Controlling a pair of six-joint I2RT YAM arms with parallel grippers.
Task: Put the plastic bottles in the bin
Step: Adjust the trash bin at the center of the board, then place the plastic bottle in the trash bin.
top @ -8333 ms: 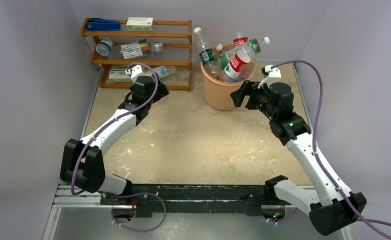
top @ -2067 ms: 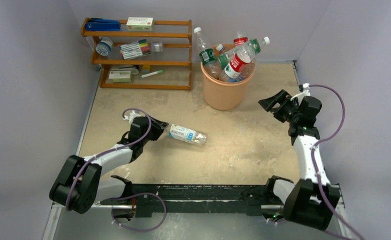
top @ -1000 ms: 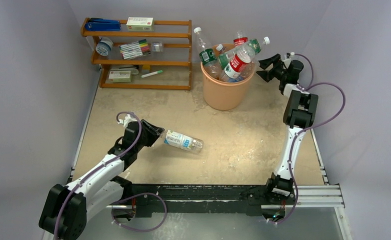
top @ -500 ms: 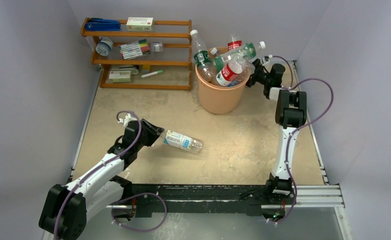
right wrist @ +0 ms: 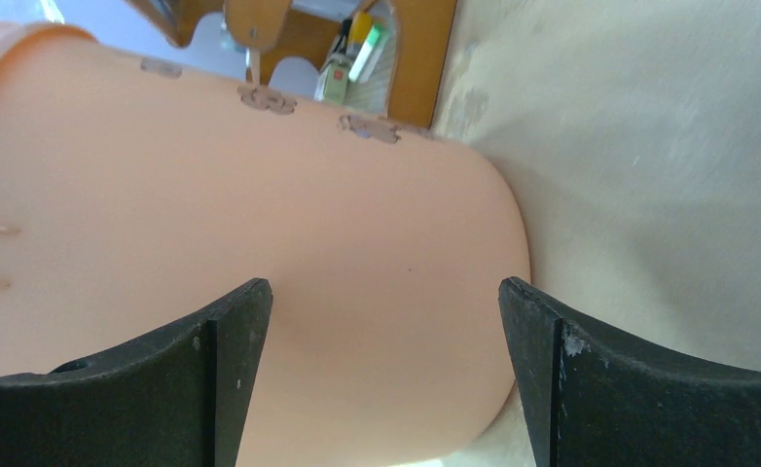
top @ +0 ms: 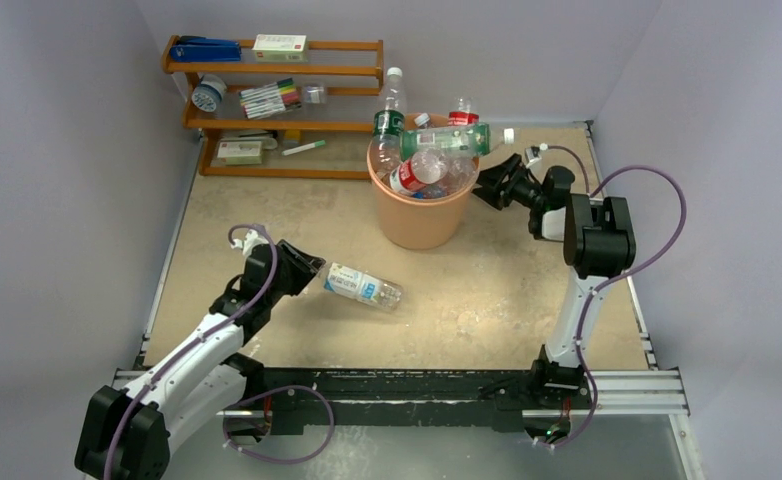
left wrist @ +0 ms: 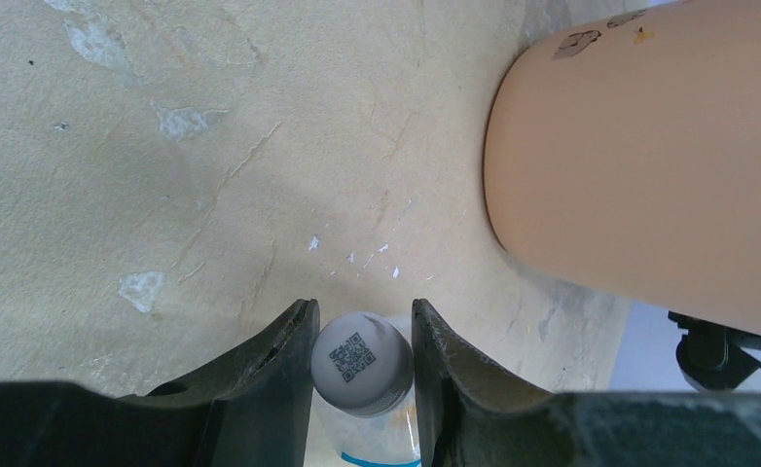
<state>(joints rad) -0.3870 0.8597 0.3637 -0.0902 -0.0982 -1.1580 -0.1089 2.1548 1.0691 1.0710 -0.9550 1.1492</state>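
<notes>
Shelving (top: 277, 105) of orange wood stands at the far left of the table (top: 507, 310), loaded with a blue stapler (top: 207, 49), a flat box (top: 279, 46), marker pens (top: 270, 98) and a green pen (top: 304, 149). To its right sits the bin (top: 419, 215), upright and heaped: plastic bottles (top: 429, 168) crowd its mouth and rise past the rim. A green-labelled bottle (top: 388, 115) stands nearly upright at the bin's left edge, cap up. A second green-labelled bottle (top: 452, 140) lies across the top of the heap, its long axis running left to right and its white cap pointing toward the right arm. A red-labelled bottle (top: 407, 178) slants lower in the pile. The right gripper (top: 487, 188) is at the bin's right flank, fingers spread wide. Its wrist view shows the peach wall filling the gap between them; whether they touch it cannot be told. Well apart from the bin, nearer the bases and to the left, the left gripper (top: 312, 274) pinches one end of a clear bottle (top: 362, 286) with a white and blue label. Its long axis runs away from the fingers (left wrist: 279, 365) toward the robot's right and slightly nearer. In the left wrist view a round white end bearing a square printed code sits between the fingers, with the bin's wall ahead to the right. Whether this bottle rests on the table cannot be told.
</notes>
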